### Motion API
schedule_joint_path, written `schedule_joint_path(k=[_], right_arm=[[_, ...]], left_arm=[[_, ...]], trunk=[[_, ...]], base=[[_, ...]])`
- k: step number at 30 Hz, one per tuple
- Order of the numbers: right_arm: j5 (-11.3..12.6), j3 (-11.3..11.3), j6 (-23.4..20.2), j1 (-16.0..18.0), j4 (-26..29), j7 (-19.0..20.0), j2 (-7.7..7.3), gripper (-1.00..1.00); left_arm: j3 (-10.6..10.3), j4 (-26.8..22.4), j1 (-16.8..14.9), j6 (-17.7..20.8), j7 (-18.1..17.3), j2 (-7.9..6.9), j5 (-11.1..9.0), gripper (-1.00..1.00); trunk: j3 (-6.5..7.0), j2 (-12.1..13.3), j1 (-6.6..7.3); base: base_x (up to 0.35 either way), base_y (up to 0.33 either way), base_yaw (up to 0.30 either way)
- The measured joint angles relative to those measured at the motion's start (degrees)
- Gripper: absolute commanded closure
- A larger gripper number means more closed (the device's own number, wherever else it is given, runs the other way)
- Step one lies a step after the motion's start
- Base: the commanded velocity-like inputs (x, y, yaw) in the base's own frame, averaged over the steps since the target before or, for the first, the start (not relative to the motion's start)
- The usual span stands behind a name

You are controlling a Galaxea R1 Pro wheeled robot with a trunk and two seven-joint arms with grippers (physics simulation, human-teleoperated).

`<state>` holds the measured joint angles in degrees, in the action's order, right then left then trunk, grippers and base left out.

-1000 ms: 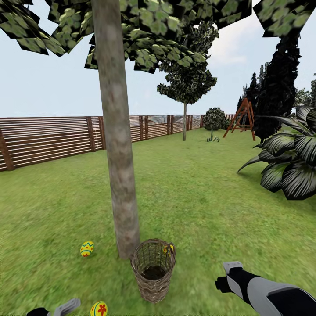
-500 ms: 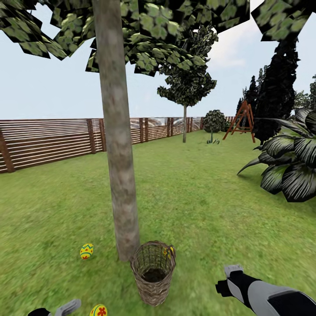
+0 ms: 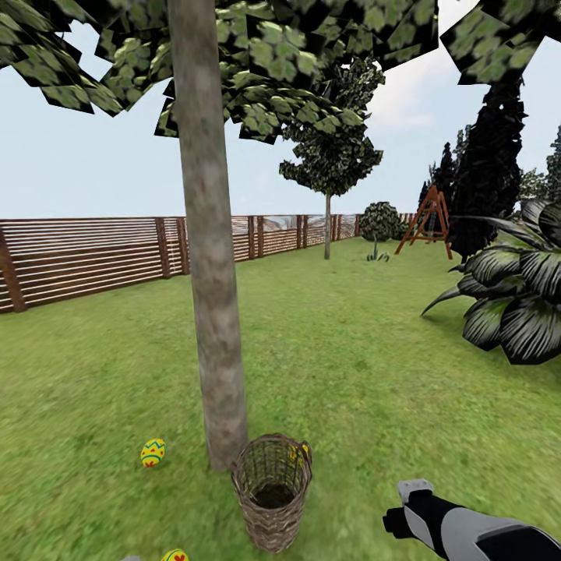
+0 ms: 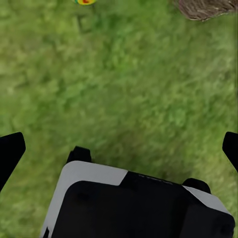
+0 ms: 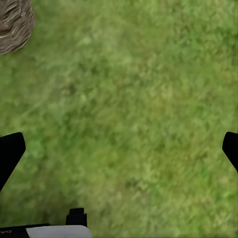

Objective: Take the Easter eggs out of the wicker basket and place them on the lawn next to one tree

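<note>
The tree [image 3: 212, 296] stood on the lawn [image 3: 366, 366], its trunk rising near the left-centre of the head view. The basket [image 3: 271, 492] stood upright on the grass, just beside the trunk base on the robot's right and nearer to the robot. A yellow patterned patch showed through the weave at the basket's far rim; whether it was an egg inside or behind the basket could not be determined.

One egg [image 3: 153, 452] lay on the grass to the left of the trunk, near it and apart from the basket. A second egg [image 3: 175, 555] lay closer to the robot, at the lower edge of the head view, left of the basket.

The right gripper [image 5: 119, 148] hung over bare grass, right of the basket, with the right arm [image 3: 467, 530] entering from the lower right. Its fingertips [image 5: 11, 153] sat at opposite edges of the right wrist view, spread wide, with nothing between them.

The left gripper [image 4: 119, 148] was likewise spread wide and empty over grass. Its wrist view caught the basket's edge and part of an egg at the frame border.

A slatted fence [image 3: 86, 253] bounded the lawn at the left. A swing frame [image 3: 425, 222] and a broad-leaved shrub [image 3: 510, 296] stood further away at the right.
</note>
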<state>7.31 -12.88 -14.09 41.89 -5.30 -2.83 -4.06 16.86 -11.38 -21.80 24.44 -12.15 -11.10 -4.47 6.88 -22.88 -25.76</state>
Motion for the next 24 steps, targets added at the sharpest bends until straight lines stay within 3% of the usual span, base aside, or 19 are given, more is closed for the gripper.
schedule_joint_path(k=[4, 11, 15, 19, 24], right_arm=[[0.0, 0.02, -0.44, -0.79, -0.07, -0.04, -0.03, -1.0], [-0.17, -0.03, 0.53, -7.21, -0.06, 0.03, 0.09, -1.0], [-0.22, 0.01, 4.04, -11.91, -0.09, 0.07, 0.15, -1.0], [-0.27, -0.02, 6.81, -16.03, -0.07, 0.07, 0.22, -1.0], [-0.25, 0.0, 7.5, -16.94, -0.01, 0.02, 0.04, -1.0]], left_arm=[[0.06, 1.97, 0.01, -0.14, 0.01, -0.09, 0.02, -1.0], [0.08, 10.11, 0.07, -0.9, -0.02, 0.09, -0.01, -1.0], [0.07, 13.84, 0.25, -2.45, -0.01, 0.13, 0.01, -1.0], [0.06, 14.45, 0.57, -4.55, 0.0, 0.24, 0.02, -1.0], [0.04, 14.58, 0.76, -6.11, 0.01, 0.25, 0.01, -1.0]], trunk=[[0.11, 0.01, 0.0], [0.12, 0.0, 0.0], [0.11, 0.0, 0.0], [0.12, 0.0, 0.0], [0.19, 0.0, 0.0]], base=[[0.0, 0.0, 0.0], [0.0, 0.0, 0.0], [0.0, 0.0, 0.0], [0.0, 0.0, 0.0], [0.0, 0.0, 0.072]])
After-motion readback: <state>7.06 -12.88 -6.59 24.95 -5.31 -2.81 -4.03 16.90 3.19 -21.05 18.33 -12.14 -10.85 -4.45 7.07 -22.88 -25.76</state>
